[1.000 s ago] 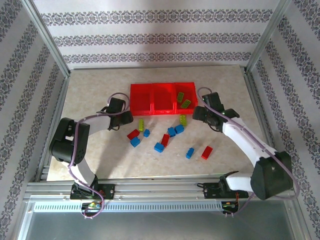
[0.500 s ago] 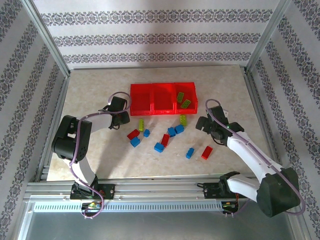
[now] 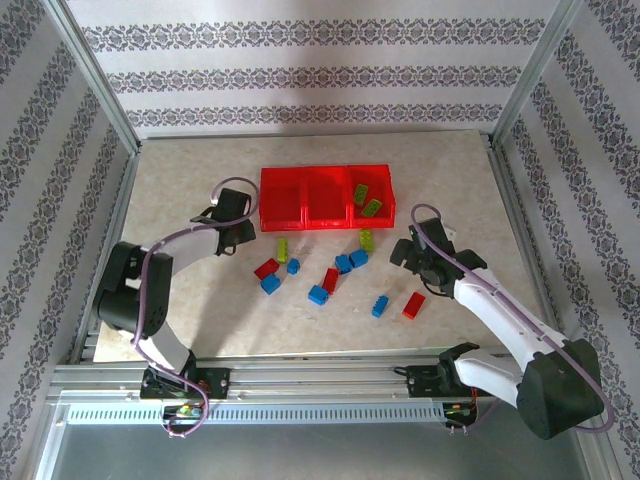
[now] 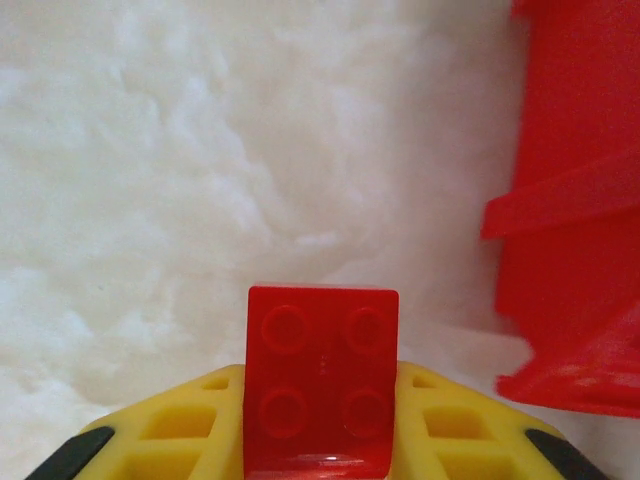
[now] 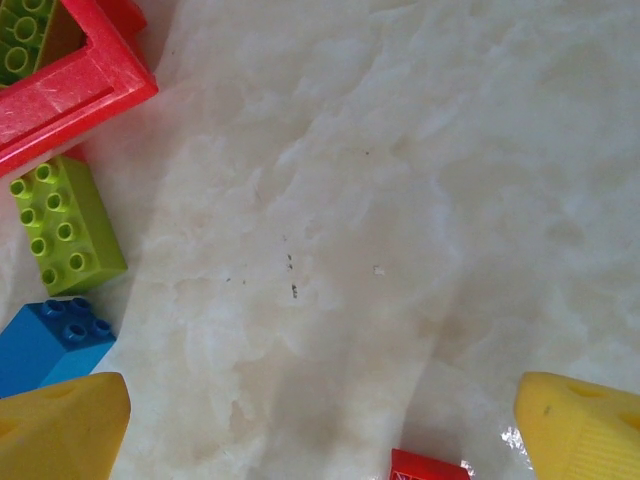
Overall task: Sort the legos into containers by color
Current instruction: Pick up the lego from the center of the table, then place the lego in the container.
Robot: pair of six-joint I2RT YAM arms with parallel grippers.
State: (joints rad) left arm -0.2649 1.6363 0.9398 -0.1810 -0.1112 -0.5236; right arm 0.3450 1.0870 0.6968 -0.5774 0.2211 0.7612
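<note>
Left gripper (image 3: 232,213), left of centre in the overhead view, just beside the left end of the bins (image 3: 283,195). Its fingers pinch a red brick (image 4: 322,385), low centre of the wrist view.

Right gripper (image 3: 408,250), right of centre. Its fingers (image 5: 62,432) are spread wide over bare table (image 5: 380,200).

Two green bricks (image 3: 366,200) lie in the right-hand bin.

Loose bricks (image 3: 318,294), red, blue and green, scattered mid-frame below the bins.

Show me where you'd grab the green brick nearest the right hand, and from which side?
Grip the green brick across its two long smooth sides, coming straight down from above. It lies flat, studs up, and the tray and a blue brick crowd its short ends.
</note>
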